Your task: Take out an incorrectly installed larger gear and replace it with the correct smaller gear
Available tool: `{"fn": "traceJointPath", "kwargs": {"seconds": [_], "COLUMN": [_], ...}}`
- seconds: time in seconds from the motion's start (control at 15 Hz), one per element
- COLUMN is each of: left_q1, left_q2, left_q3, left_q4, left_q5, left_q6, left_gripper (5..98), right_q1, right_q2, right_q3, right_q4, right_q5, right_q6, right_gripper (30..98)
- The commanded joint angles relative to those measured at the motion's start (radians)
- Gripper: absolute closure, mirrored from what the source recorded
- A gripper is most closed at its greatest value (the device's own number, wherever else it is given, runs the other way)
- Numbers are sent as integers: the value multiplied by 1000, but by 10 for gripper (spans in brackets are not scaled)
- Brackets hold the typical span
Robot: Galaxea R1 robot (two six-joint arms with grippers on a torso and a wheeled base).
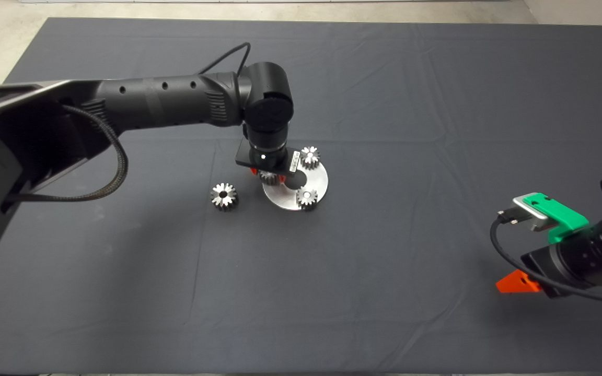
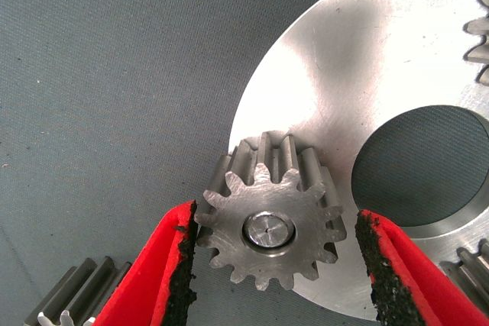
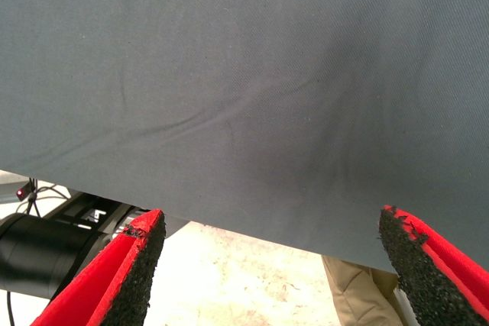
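Note:
A round steel plate (image 1: 317, 180) lies mid-mat. My left gripper (image 1: 268, 177) hangs over its near-left edge. In the left wrist view the left gripper (image 2: 275, 213) is open around the smaller gear (image 2: 269, 223). This bright-faced gear sits on a pin of the plate (image 2: 344, 74). One pad (image 2: 183, 257) is at its teeth and the other stands a little apart. The larger gear (image 1: 223, 196), duller and wider, lies loose on the mat left of the plate; its edge shows in the left wrist view (image 2: 72, 295). My right gripper (image 1: 515, 284) is parked at the lower right, open and empty (image 3: 271, 219).
Two more small gears (image 1: 310, 156) (image 1: 307, 197) sit on the plate around its central hole (image 2: 420, 162). The right wrist view looks past the mat's edge to the floor, a dark machine part (image 3: 46, 253) and a person's tan-clad leg (image 3: 359, 295).

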Motion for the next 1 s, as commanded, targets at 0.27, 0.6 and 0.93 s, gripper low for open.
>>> {"fn": "traceJointPath", "kwargs": {"seconds": [0.27,0.6,0.93], "left_q1": [-257,-414,-441], "left_q2": [-75,-303,-408], "left_q3": [226,730,1002], "left_q4": [-188,-287,-291], "left_q5": [90,87,81], "left_q6": [-88,-419,-670], "left_gripper": [543,543,543], "right_q1": [244,435,473], "right_q2": [4,5,10], "right_q3": [-2,12,91], "right_q4": [86,157,162], "right_q5": [-72,-66,1], "right_q6": [6,8,49], "right_gripper": [546,546,546]}}
